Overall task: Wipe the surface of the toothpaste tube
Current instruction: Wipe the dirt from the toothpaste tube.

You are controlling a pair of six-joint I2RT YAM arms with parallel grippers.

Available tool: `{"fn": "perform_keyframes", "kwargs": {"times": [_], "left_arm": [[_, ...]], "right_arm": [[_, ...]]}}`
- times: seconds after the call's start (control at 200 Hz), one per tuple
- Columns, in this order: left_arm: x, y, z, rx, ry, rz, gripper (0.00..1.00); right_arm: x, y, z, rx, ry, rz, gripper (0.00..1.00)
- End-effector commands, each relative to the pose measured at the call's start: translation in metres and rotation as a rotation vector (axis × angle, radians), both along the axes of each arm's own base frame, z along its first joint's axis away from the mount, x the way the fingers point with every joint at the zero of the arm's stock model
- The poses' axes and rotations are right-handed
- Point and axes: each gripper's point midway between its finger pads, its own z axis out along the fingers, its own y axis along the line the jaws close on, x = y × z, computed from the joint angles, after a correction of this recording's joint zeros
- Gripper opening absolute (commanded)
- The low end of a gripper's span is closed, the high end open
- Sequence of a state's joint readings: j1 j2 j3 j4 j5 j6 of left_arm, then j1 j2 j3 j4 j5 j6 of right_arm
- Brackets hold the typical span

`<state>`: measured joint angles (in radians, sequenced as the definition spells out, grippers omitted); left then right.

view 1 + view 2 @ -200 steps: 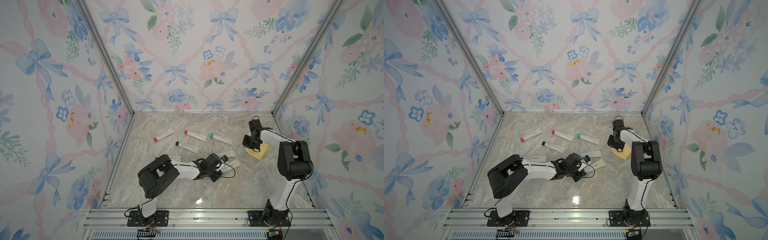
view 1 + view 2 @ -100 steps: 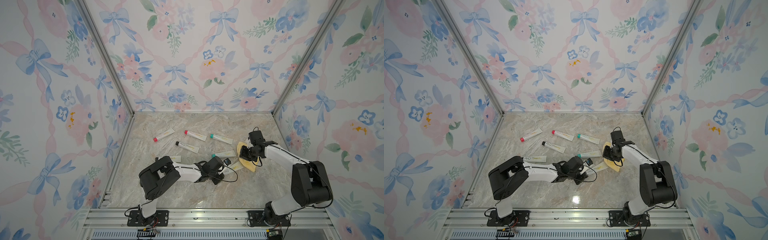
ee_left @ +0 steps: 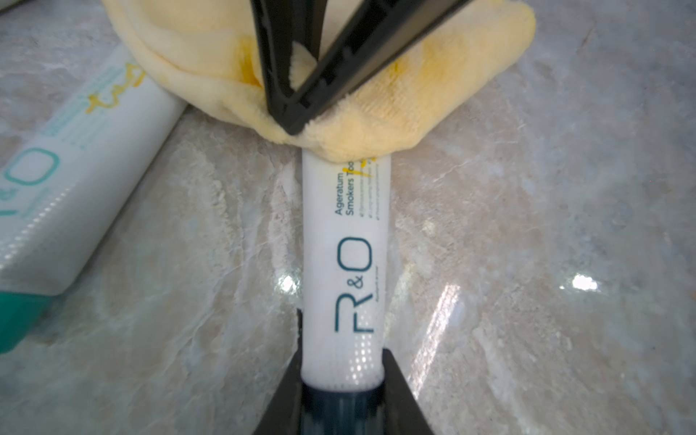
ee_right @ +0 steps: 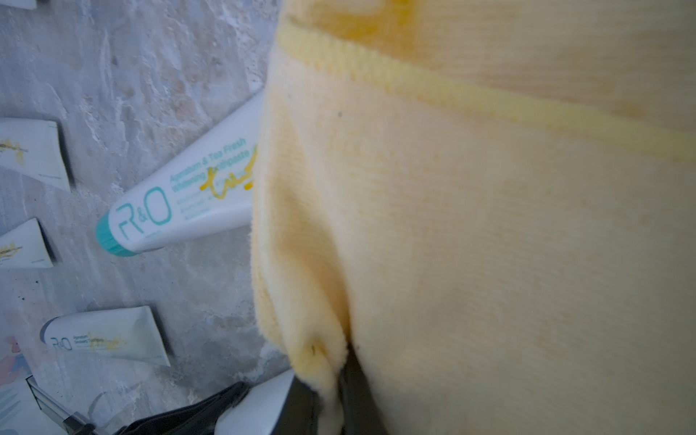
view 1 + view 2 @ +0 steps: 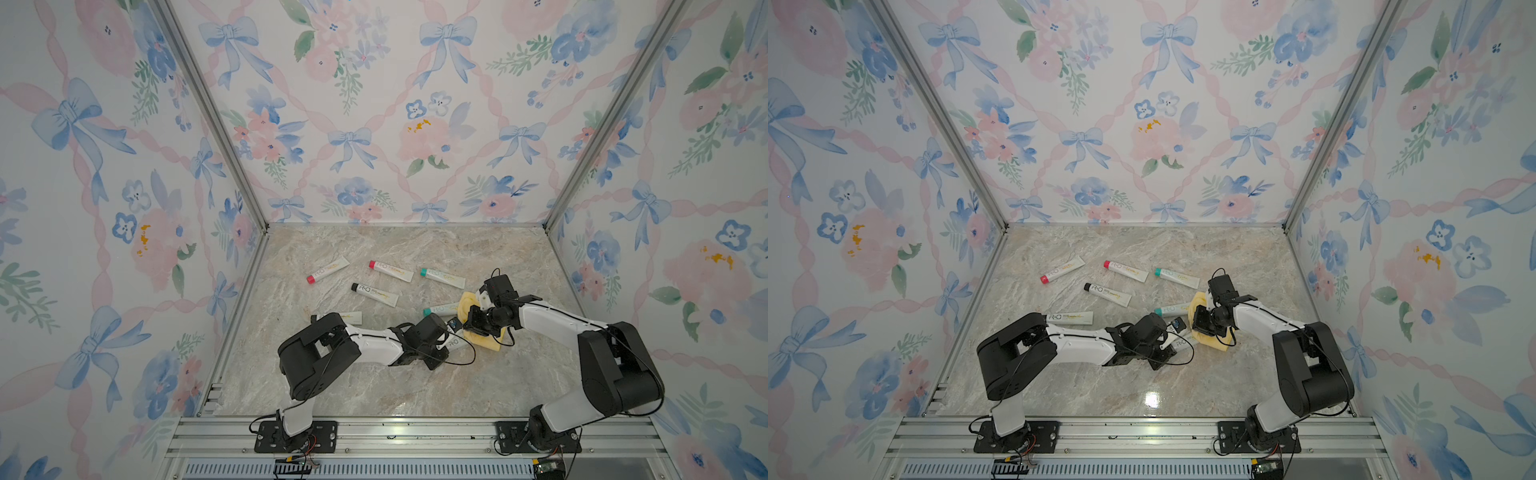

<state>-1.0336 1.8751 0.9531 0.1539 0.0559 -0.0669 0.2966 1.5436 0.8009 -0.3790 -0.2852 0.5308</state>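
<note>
The left pincer (image 3: 342, 395) is clamped on the dark cap end of the toothpaste tube (image 3: 344, 244), a white tube marked R&O. The frame edge cuts off most of the cap. The tube's far end is hidden under the yellow cloth (image 3: 188, 56). Whether the tube rests on the marble desk (image 3: 527, 263) or hangs just off it, I cannot tell. The right pincer (image 3: 295, 120) has its two black fingers drawn together on a fold of that cloth, which sits on the tube. In the right wrist view the cloth (image 4: 489, 226) fills most of the picture and hides most of the held tube.

In both top views the two pincers meet on the right half of the desk, with the held tube (image 5: 453, 343) only a short white stub between them.

Seven tubes in all — one held, six loose:
- the red-capped tube by the left wall (image 5: 328, 270)
- the middle red-capped tube (image 5: 390, 270)
- the black-capped tube (image 5: 374, 293)
- the back teal-capped tube (image 5: 442, 277)
- the teal-capped tube beside the cloth (image 4: 180, 196), its tail under the cloth's edge
- the tube behind the left arm (image 5: 1069, 318), its dark cap end in sight

There is one cloth.
</note>
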Motion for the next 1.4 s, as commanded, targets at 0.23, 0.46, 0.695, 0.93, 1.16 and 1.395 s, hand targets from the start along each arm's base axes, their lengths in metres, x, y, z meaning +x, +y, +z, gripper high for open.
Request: {"fn": "perform_keyframes", "kwargs": {"times": [0.23,0.46,0.695,0.93,1.16,1.395], "left_arm": [[-0.018,0.034,-0.037,0.122,0.081,0.023,0.14],[-0.017,0.033,-0.037,0.117,0.08,0.023,0.14],[-0.014,0.03,-0.035,0.111,0.076,0.024,0.14],[-0.012,0.03,-0.035,0.109,0.072,0.03,0.14],[-0.011,0.034,-0.033,0.107,0.069,0.041,0.14],[-0.011,0.037,-0.033,0.108,0.073,0.046,0.14]], "right_arm": [[-0.024,-0.055,-0.022,-0.25,0.065,-0.057,0.1],[-0.024,-0.054,-0.022,-0.242,0.068,-0.051,0.09],[-0.044,-0.012,-0.018,-0.15,0.081,0.046,0.09],[-0.065,0.008,-0.027,-0.114,0.103,0.083,0.1],[-0.056,-0.035,-0.034,-0.147,0.115,-0.03,0.09],[-0.04,-0.044,-0.023,-0.151,0.088,-0.066,0.09]]}}
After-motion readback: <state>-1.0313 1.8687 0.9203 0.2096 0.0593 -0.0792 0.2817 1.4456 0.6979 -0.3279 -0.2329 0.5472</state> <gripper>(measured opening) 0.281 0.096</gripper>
